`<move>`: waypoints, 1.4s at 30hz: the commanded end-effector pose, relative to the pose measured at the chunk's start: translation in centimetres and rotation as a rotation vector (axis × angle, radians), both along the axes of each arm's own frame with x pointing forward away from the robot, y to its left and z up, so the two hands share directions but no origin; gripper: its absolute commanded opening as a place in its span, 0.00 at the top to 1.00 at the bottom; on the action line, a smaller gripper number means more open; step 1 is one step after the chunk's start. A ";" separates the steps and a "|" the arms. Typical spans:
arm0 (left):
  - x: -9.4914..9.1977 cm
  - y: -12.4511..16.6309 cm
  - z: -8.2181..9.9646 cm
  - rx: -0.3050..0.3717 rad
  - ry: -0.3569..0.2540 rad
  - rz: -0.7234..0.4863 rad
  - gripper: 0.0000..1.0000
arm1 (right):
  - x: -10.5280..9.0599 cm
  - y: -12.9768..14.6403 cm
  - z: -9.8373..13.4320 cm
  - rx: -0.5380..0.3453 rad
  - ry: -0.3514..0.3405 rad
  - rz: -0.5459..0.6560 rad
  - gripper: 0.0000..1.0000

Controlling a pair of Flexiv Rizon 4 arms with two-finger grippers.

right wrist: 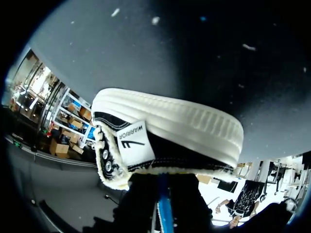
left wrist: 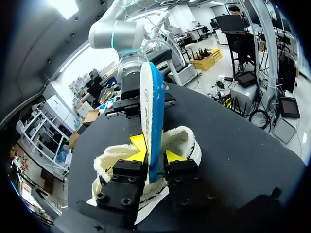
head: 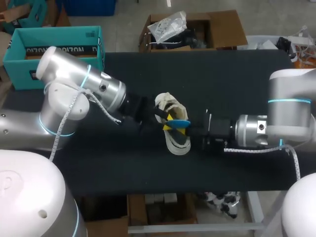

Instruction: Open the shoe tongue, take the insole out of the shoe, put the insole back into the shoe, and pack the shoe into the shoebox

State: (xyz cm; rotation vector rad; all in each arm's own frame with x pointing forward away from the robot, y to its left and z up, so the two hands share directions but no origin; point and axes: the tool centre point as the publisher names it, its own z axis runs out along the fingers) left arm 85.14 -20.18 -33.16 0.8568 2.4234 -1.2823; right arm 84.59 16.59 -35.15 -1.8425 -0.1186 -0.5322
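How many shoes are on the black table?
1. The shoe lies mid-table, between the left hand and the right hand. Another could be hidden inside the teal shoebox on the table's far left corner.

Apart from the job, I see the desk (head: pixel 222 84), its black top dotted here and there with pale specks.

Blue insole (left wrist: pixel 154 121), cream-and-black shoe (right wrist: pixel 184 131), teal shoebox (head: pixel 54 49), black table (head: pixel 222 84)
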 end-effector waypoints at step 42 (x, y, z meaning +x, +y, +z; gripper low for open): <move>-0.3 0.5 -0.3 0.036 -0.070 0.037 1.00 | -1.4 0.4 2.2 -0.162 -0.118 0.007 1.00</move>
